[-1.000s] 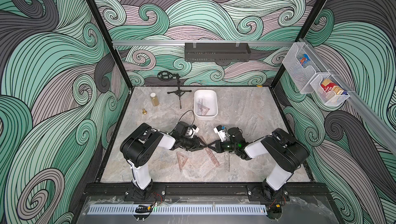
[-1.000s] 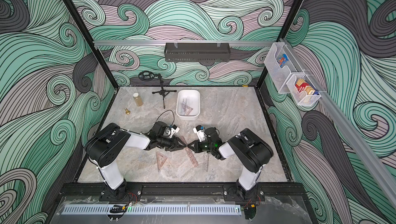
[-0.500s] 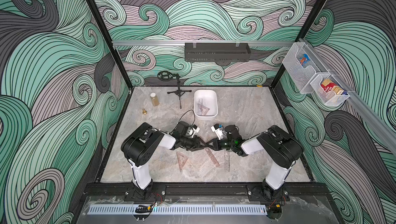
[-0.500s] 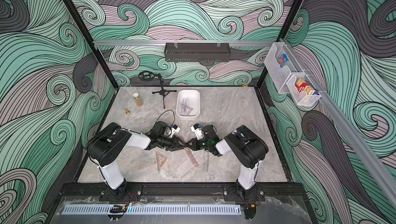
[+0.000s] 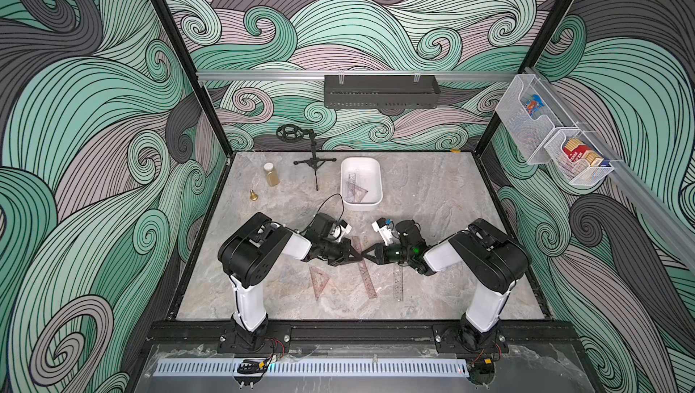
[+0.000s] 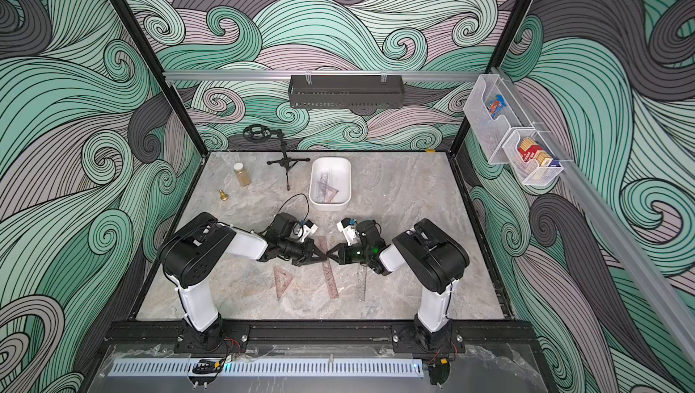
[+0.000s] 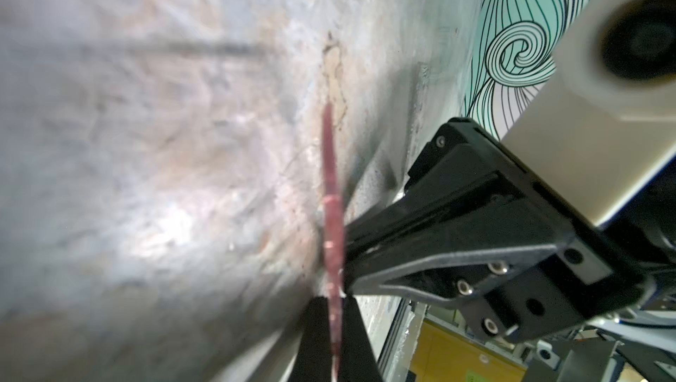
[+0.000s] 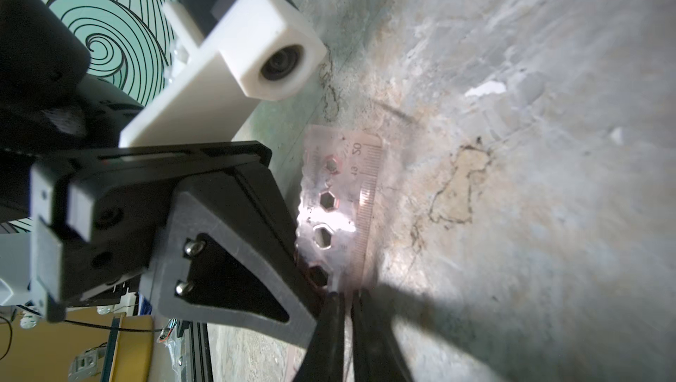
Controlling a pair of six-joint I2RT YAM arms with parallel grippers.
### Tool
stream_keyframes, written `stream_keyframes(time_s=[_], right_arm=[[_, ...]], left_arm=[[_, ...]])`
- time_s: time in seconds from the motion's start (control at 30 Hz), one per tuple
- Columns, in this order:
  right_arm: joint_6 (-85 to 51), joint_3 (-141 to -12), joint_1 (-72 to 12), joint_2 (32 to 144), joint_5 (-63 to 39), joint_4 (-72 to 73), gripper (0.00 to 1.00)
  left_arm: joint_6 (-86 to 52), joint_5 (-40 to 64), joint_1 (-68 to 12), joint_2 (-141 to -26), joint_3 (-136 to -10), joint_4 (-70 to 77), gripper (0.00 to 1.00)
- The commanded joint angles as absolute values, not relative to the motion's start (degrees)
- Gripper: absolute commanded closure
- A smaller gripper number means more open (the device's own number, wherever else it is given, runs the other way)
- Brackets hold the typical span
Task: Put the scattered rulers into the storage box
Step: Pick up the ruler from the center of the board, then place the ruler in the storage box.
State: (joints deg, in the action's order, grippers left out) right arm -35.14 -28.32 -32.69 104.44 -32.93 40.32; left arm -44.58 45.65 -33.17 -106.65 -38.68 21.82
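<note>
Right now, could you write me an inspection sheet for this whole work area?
Surface: marble-look tabletop, flat, veined.
Job's things: white storage box holds a tinted set square; outside it lie a pinkish set square, a pinkish-brown ruler and a clear ruler.
Clutter: capped jar, brass bell, mini tripod, all far left.
Grippers: left gripper shut on the pinkish-brown ruler; right gripper slightly open, tips at that ruler's opposite edge, hold unclear.
Cables: black cable loops from the left wrist.
Surroundings: wave-pattern walls, black shelf, two mesh baskets holding packets.
</note>
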Motion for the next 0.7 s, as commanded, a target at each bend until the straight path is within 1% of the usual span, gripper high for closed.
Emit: stream_keyframes(time_s=[0.0, 0.07, 0.17, 0.23, 0.3, 0.37, 0.5, 0.6, 0.67], right_arm=[[-35.1, -26.6, -32.7, 104.4, -33.2, 34.6, 0.89], [-34.7, -26.3, -31.6, 102.0, -34.7, 35.0, 0.89], [-33.1, -26.3, -29.7, 95.4, -36.5, 33.8, 0.87], [-30.7, -26.3, -28.2, 89.7, -36.0, 30.7, 0.85], [-28.7, -26.2, -27.1, 85.0, -34.1, 27.6, 0.84], [-28.0, -25.7, -26.2, 81.5, -32.4, 26.3, 0.84], [-28.8, -25.0, -25.8, 76.7, -30.9, 25.7, 0.87], [-30.0, -24.5, -25.6, 73.9, -30.1, 26.5, 0.87], [-29.8, -24.6, -25.4, 72.7, -29.9, 25.6, 0.87]], left_arm=[[-43.2, 39.2, -33.8, -108.3, -38.2, 14.2, 1.0], [-42.4, 39.3, -33.8, -106.9, -38.8, 12.6, 1.0], [-39.9, 39.7, -33.8, -101.7, -42.1, 7.6, 1.0], [-36.1, 39.6, -33.8, -98.5, -47.8, 1.7, 1.0], [-31.3, 39.8, -33.5, -98.0, -55.1, -4.0, 1.0], [-27.3, 41.0, -33.0, -100.4, -64.5, -9.2, 1.0], [-19.4, 41.4, -31.8, -110.0, -87.4, -19.5, 1.0], [-13.1, 38.0, -31.4, -118.1, -104.2, -25.2, 1.0], [-12.7, 36.9, -30.5, -123.5, -113.1, -26.1, 1.0]])
